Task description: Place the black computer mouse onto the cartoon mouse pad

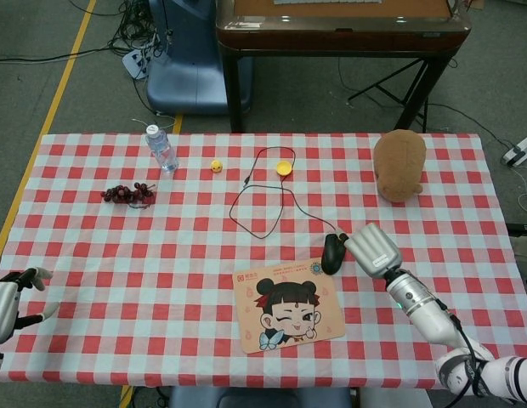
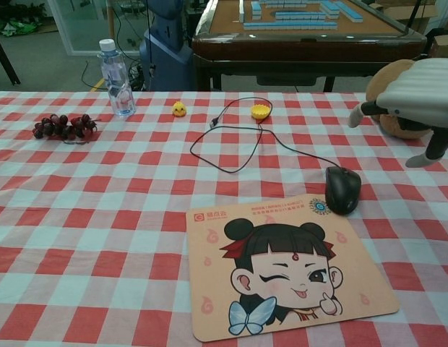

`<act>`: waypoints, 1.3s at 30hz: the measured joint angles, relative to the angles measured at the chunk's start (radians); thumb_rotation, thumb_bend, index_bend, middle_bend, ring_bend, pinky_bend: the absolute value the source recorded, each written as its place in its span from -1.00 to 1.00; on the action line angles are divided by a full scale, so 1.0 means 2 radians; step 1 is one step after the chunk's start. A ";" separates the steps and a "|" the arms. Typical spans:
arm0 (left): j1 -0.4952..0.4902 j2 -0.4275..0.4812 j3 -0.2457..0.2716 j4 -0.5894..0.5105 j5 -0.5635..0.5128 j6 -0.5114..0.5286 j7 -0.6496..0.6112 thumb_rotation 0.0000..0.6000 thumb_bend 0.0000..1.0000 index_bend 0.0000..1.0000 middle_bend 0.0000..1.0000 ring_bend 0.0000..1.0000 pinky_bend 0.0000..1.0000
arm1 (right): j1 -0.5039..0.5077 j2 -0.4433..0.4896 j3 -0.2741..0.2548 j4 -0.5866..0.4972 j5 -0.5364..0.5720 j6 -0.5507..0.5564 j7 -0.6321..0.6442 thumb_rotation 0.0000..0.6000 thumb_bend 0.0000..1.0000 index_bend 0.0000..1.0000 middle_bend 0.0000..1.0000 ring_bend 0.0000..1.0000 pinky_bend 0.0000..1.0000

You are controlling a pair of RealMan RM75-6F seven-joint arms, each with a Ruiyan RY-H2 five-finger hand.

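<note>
The mouse (image 2: 342, 189) lies on the counter (image 2: 101, 217), touching the pad's (image 2: 289, 267) far right corner. The right hand (image 2: 415, 94) hovers just right of the mouse, fingers apart, holding nothing. The left hand (image 1: 4, 302), well left of the pad, has its fingers apart.

Black mouse (image 2: 342, 189) overlapping pad's (image 2: 282, 278) corner

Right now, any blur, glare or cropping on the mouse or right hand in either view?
Head view: black mouse sharp, right hand sharp, even lighting, no glare. Chest view: mouse crisp with a faint sheen; right hand close to the lens, slightly soft, cropped by the right edge.
</note>
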 measured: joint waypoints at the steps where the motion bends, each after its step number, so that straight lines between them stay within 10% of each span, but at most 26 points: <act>1: 0.000 0.000 0.000 0.000 0.000 0.000 -0.001 1.00 -0.80 0.03 0.07 -0.03 0.26 | 0.005 -0.003 0.000 0.005 0.005 -0.005 -0.006 1.00 -1.00 -0.56 1.00 0.88 1.00; 39: 0.000 0.002 -0.001 0.002 -0.004 -0.004 -0.006 1.00 -0.80 0.03 0.07 -0.03 0.26 | 0.054 -0.124 -0.035 0.129 0.051 -0.037 -0.057 1.00 -1.00 -0.56 1.00 0.88 1.00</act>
